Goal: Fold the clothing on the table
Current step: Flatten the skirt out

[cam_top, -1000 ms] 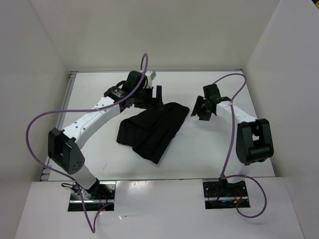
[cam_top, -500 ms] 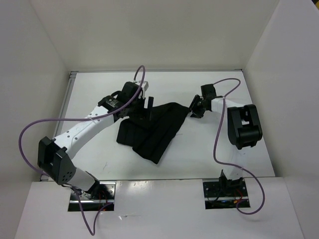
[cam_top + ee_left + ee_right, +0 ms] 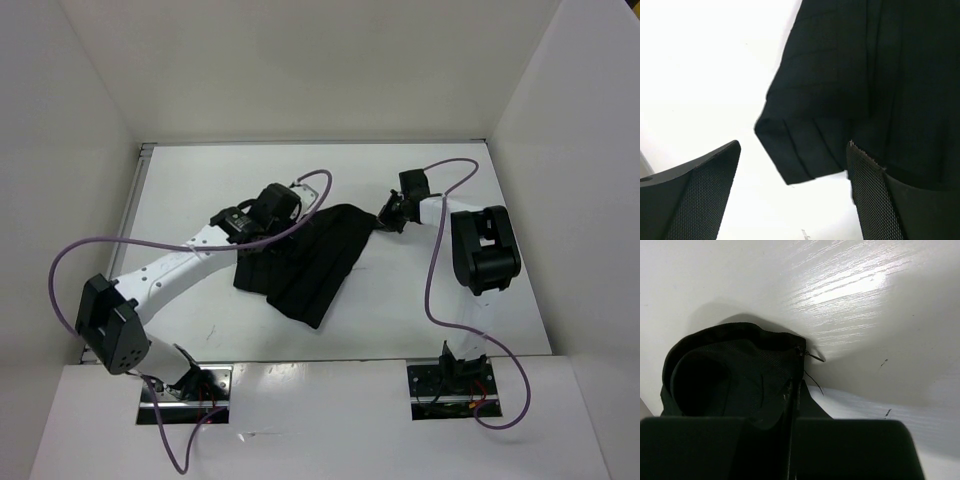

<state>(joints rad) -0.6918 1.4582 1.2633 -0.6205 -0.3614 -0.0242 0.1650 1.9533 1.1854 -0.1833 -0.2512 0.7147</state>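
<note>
Top view: clothing (image 3: 310,262) lies rumpled mid-table (image 3: 190,180). Right gripper (image 3: 391,214) at its far-right corner, left gripper (image 3: 282,222) over its left edge.
Left wrist: fingers (image 3: 705,190) spread wide, straddling a pleated corner, gripping nothing.
Right wrist: jaws clenched on the hem, probably anchoring it for folding.

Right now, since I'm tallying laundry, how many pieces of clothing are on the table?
1: the black clothing lies bunched in the middle of the table; its folds could hide another piece.

No readable text, labels, brands or numbers, none on the clothing (image 3: 310,265), none on the table (image 3: 200,190)
</note>
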